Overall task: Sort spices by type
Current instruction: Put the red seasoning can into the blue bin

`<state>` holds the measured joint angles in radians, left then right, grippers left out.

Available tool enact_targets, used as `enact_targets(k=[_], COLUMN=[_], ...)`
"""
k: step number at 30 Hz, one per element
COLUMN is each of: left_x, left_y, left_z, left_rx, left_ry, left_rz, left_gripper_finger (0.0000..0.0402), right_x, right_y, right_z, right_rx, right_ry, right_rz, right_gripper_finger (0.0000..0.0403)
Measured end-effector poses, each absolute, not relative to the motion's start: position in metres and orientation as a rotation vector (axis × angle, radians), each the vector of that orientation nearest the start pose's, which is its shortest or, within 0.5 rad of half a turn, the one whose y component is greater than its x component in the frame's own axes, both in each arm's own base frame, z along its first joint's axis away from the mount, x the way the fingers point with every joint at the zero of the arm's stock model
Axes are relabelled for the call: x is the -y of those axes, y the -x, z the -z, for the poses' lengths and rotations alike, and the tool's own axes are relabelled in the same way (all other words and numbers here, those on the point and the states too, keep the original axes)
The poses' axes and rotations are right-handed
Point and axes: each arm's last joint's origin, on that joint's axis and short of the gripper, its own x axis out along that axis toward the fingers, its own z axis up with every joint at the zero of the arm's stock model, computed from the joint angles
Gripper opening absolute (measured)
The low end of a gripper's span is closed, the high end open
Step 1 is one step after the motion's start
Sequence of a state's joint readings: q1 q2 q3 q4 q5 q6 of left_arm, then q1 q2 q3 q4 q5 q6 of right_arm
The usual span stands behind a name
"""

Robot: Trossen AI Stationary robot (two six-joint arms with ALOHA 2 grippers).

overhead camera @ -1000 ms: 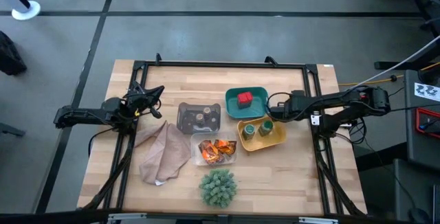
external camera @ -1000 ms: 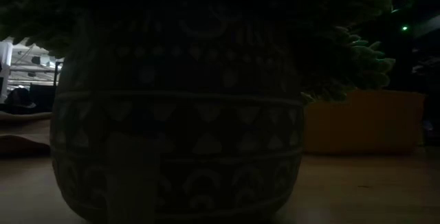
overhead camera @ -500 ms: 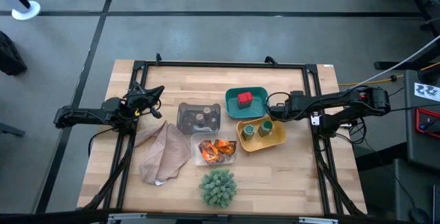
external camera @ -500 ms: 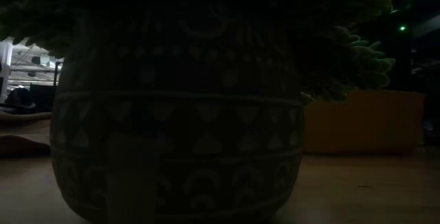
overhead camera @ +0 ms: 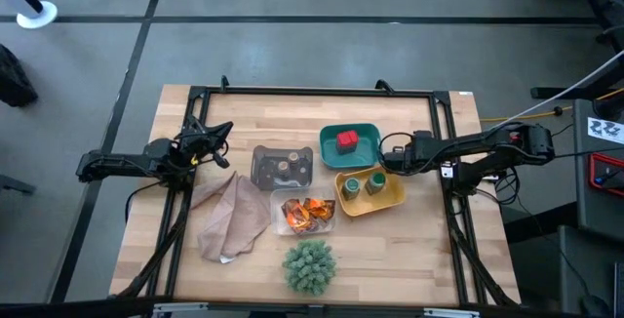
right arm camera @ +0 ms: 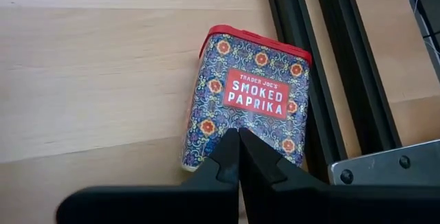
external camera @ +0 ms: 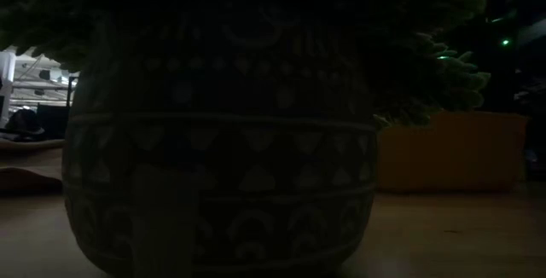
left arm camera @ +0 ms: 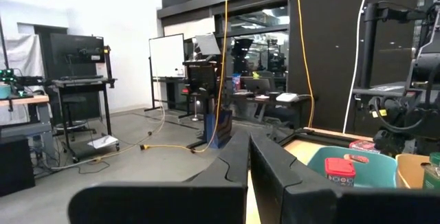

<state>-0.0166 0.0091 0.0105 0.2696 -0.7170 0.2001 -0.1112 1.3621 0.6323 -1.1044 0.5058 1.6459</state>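
In the high view the right gripper (overhead camera: 387, 156) lay at the frame's centre right, to the right of the teal tray (overhead camera: 363, 134) and the yellow tray (overhead camera: 390, 198), fingers pressed together and holding nothing. Its wrist view showed a paprika tin (right arm camera: 250, 103) lying flat on the table (right arm camera: 82, 66) just past the closed tips, beside a black rail (right arm camera: 306, 59). One red tub (overhead camera: 346, 141) sat in the teal tray, two green jars (overhead camera: 364, 184) in the yellow tray, two sachets (overhead camera: 307, 212) in the clear tray (overhead camera: 283, 225) and two small jars (overhead camera: 285, 167) in the grey tray (overhead camera: 263, 177). The left gripper (overhead camera: 222, 130) rested at centre left, shut and empty. A cloth (overhead camera: 229, 218) and a plant (overhead camera: 310, 265) lay lower down.
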Motion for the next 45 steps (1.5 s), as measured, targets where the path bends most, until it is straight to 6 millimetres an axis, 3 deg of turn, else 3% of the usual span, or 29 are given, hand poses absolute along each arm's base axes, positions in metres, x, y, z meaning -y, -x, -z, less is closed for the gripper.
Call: enact_targets(k=[10, 45], left_x=[-0.018, -0.018], left_y=[-0.088, -0.087], left_z=[-0.19, -0.19], left_rx=[0.187, 0.192], left_ry=[-0.092, -0.082], left_rz=[-0.718, -0.718], left_gripper_finger=[0.0, 0.0], right_x=[0.031, 0.028], right_y=[-0.167, -0.167], right_z=[-0.165, -0.161], right_rx=[-0.993, -0.992], right_ry=[-0.825, -0.958], right_rz=[1.67, 1.68], right_gripper_finger=[0.0003, 0.0003])
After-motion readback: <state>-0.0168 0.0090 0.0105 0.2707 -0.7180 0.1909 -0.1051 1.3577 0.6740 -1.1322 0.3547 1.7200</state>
